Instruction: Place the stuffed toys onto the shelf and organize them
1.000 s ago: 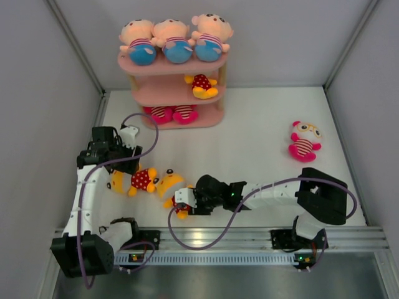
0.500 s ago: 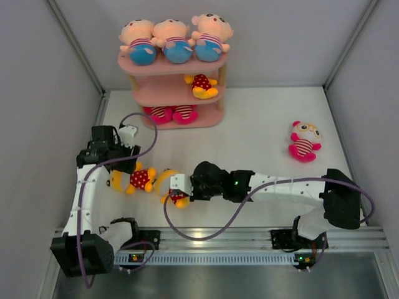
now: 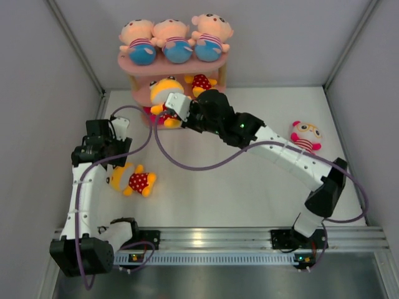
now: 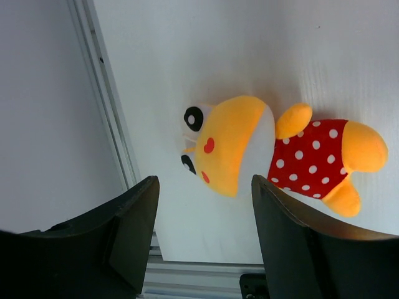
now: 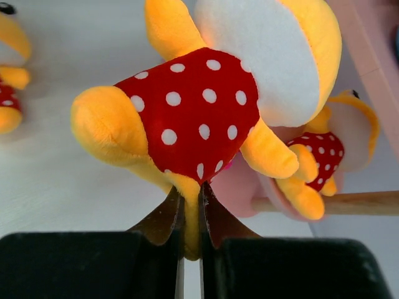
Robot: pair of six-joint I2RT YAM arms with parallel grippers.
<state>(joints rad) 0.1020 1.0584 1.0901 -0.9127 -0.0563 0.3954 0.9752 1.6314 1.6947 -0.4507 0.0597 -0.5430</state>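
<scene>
The pink shelf (image 3: 215, 63) stands at the back with three peach-headed toys (image 3: 177, 42) on its top board, a yellow polka-dot toy (image 3: 201, 85) on the middle board and pink-white striped toys (image 3: 163, 115) on the bottom board. My right gripper (image 3: 176, 108) is shut on the leg of another yellow polka-dot toy (image 5: 199, 106) and holds it in front of the shelf's left side (image 3: 163, 90). A third yellow toy (image 3: 132, 180) lies on the table under my open, empty left gripper (image 3: 105, 146); it also shows in the left wrist view (image 4: 274, 152). A pink-white striped toy (image 3: 304, 141) lies at the right.
Grey walls close in the table on the left, back and right. A metal rail (image 3: 218, 240) runs along the near edge. The right arm (image 3: 280, 152) stretches diagonally across the table's middle.
My right gripper has lifted one yellow toy from the near table and carried it up to the shelf's left front. The left gripper has drawn back slightly from the other yellow toy.
</scene>
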